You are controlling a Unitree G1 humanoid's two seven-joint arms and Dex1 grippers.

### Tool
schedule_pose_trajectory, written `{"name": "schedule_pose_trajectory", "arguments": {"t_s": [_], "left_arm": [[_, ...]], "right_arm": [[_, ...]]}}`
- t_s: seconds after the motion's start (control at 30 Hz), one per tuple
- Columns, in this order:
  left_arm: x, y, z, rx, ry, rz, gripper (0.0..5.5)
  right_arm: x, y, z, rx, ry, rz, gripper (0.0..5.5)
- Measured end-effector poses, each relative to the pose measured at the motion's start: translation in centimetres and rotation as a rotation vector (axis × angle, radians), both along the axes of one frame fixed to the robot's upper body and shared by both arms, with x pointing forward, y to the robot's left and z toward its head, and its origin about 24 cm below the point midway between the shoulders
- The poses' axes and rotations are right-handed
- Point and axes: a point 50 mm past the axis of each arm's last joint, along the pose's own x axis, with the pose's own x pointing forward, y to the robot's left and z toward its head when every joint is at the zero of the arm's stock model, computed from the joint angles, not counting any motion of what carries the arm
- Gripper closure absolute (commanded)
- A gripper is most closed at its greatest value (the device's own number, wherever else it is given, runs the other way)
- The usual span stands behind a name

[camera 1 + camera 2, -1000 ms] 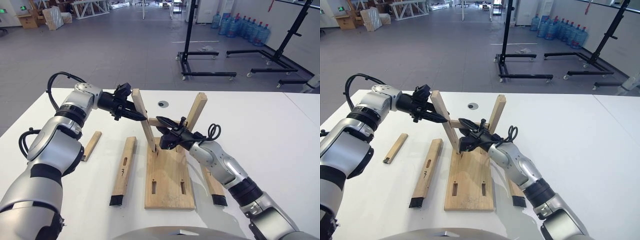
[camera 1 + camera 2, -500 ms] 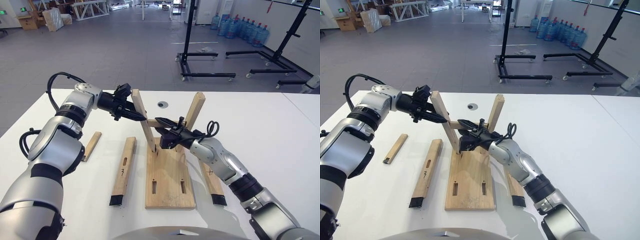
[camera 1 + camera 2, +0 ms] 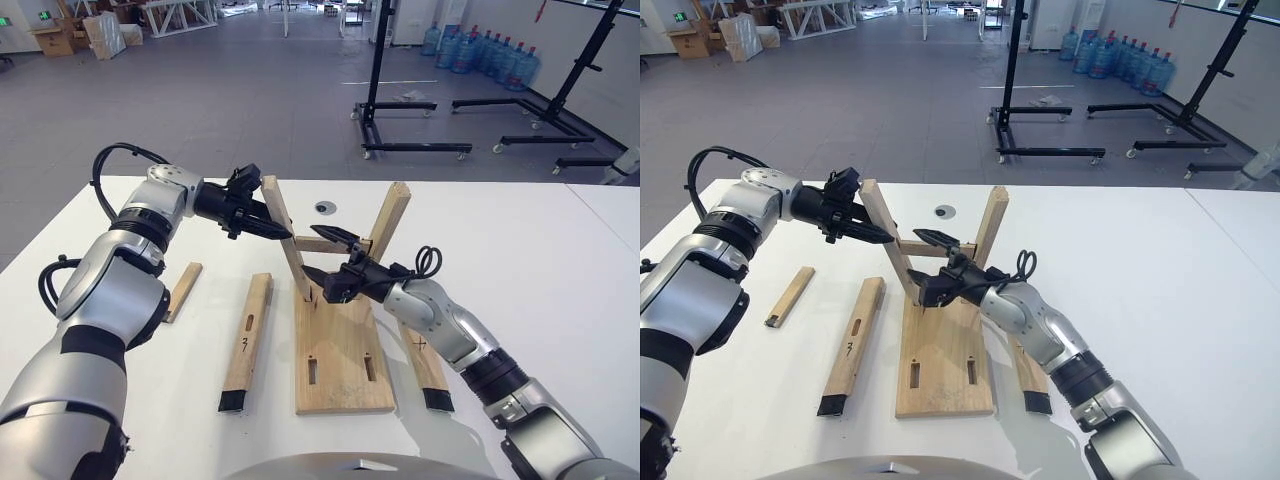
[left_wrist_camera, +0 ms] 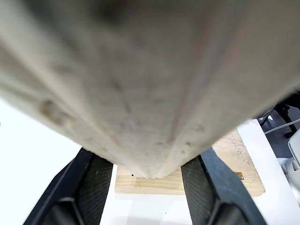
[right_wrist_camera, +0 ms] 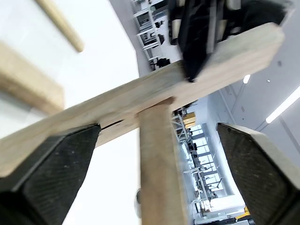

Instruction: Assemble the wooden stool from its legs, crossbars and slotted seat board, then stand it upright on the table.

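Observation:
The slotted seat board point(image 3: 345, 355) lies flat on the white table. Two legs stand tilted in its far slots: the left leg point(image 3: 283, 235) and the right leg point(image 3: 391, 220), with a crossbar point(image 3: 312, 244) joining them. My left gripper point(image 3: 272, 231) is shut on the left leg near its top; in the left wrist view the leg point(image 4: 140, 79) sits between the fingers point(image 4: 96, 180). My right gripper point(image 3: 326, 258) is open, one finger above and one below the crossbar point(image 5: 157, 154).
A loose leg point(image 3: 247, 340) lies left of the board and a short crossbar point(image 3: 184, 290) farther left. Another leg point(image 3: 426, 368) lies under my right forearm. A round port point(image 3: 326, 208) sits in the table behind the legs. Black racks point(image 3: 415, 110) stand on the floor beyond.
My right gripper has opened and now straddles the crossbar with its fingers spread. The seat board has shifted slightly. My left gripper holds its place on the left leg.

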Motion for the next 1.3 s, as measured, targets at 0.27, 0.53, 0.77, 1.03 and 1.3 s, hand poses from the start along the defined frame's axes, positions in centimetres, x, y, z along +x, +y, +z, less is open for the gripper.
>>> {"name": "schedule_pose_trajectory", "arguments": {"t_s": [0.27, 0.53, 0.77, 1.03, 1.3], "left_arm": [[0.0, 0.0, 0.0, 0.001, -0.001, -0.001, 3.49], [0.0, 0.0, 0.0, 0.003, -0.003, -0.003, 3.49], [0.0, 0.0, 0.1, 0.003, -0.003, -0.003, 3.49], [0.0, 0.0, 0.1, 0.004, -0.004, -0.003, 3.49], [0.0, 0.2, 0.2, 0.019, -0.012, -0.004, 3.49]], "right_arm": [[0.6, -3.2, 6.8, 0.530, 0.007, 0.026, 0.94], [2.2, -9.1, 8.6, 1.315, 0.317, -0.219, 0.94], [1.8, -9.6, 6.7, 1.481, 0.501, -0.365, 0.94], [3.7, -9.5, 2.6, 1.245, 0.530, -0.612, 0.94], [4.0, -7.3, 2.7, 1.023, 0.484, -0.583, 0.94]]}}
